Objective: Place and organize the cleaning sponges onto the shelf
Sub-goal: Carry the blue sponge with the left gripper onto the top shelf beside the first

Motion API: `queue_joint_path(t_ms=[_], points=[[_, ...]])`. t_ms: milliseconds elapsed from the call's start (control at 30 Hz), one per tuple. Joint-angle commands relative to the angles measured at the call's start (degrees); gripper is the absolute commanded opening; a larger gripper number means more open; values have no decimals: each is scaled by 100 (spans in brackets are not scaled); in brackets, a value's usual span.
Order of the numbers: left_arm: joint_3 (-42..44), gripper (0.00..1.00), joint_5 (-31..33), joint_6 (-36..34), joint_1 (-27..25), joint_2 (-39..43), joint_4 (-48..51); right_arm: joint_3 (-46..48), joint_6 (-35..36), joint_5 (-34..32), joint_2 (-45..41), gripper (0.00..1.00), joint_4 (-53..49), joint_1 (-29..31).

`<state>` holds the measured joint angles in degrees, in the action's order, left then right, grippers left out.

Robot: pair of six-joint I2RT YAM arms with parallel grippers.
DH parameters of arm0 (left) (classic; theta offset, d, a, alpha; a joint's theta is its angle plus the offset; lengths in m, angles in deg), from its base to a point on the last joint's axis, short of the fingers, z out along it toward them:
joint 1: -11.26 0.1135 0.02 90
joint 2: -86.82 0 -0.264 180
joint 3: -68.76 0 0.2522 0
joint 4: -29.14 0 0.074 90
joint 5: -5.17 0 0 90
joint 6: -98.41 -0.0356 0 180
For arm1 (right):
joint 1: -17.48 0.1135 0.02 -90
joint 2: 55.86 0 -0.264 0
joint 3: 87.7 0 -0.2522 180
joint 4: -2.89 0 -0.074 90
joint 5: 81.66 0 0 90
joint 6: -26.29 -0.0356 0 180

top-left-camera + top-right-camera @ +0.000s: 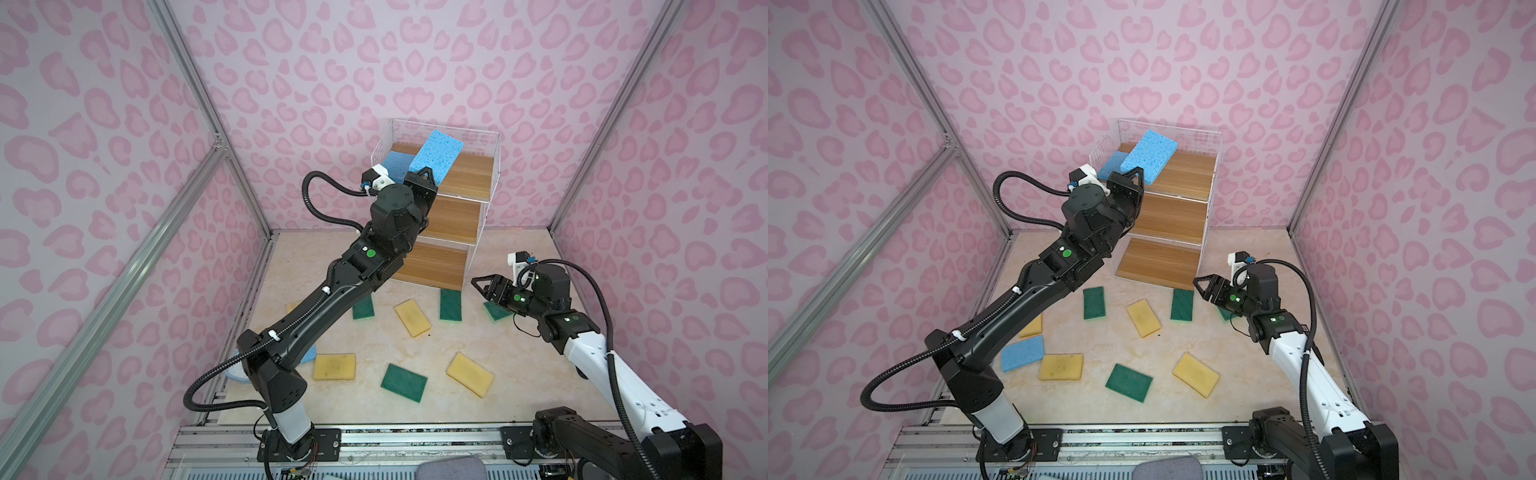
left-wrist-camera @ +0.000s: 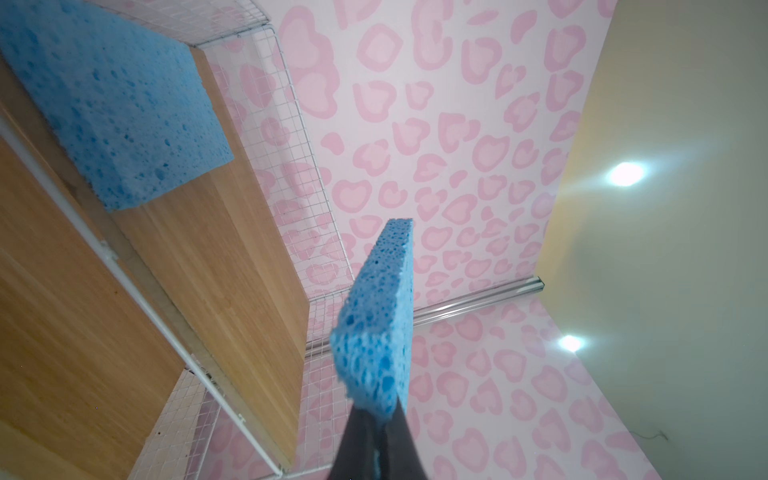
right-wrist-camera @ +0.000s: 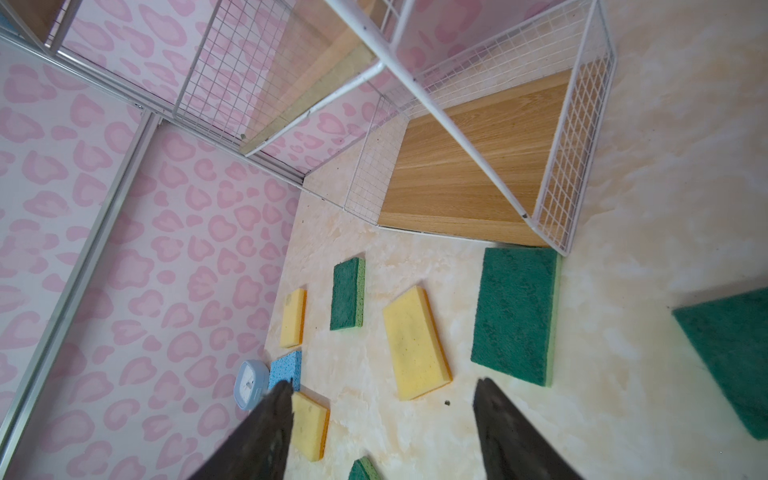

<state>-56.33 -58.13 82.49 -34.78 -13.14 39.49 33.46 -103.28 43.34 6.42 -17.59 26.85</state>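
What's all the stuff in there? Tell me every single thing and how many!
shelf: one, white wire with three brown boards, against the back wall
tabletop: one, cream, under everything
blue sponges: three, speckled light blue; one held up at the shelf's top tier, one flat on the top board, one on the tabletop near the left arm's base
yellow sponges: four, pale yellow, flat on the tabletop
green sponges: four, dark green, flat on the tabletop
small gadget: one, pale blue, at the tabletop's left edge; cannot tell what it is
left claw: one, black, shut on the raised blue sponge
right claw: one, black, open and empty, in front of the shelf's right corner
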Motion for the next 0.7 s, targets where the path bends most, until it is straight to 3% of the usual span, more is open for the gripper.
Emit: queue_joint_path(t_ms=[0,300,667], points=[[-279,2,739,315,-69,-255,49,71,-34,112,25,70,233,-12],[-983,2,1095,141,-168,-844,333,192,-86,183,65,70,340,-5],[-1058,2,1370,461,-116,-1107,498,202,-68,220,143,70,281,-5]])
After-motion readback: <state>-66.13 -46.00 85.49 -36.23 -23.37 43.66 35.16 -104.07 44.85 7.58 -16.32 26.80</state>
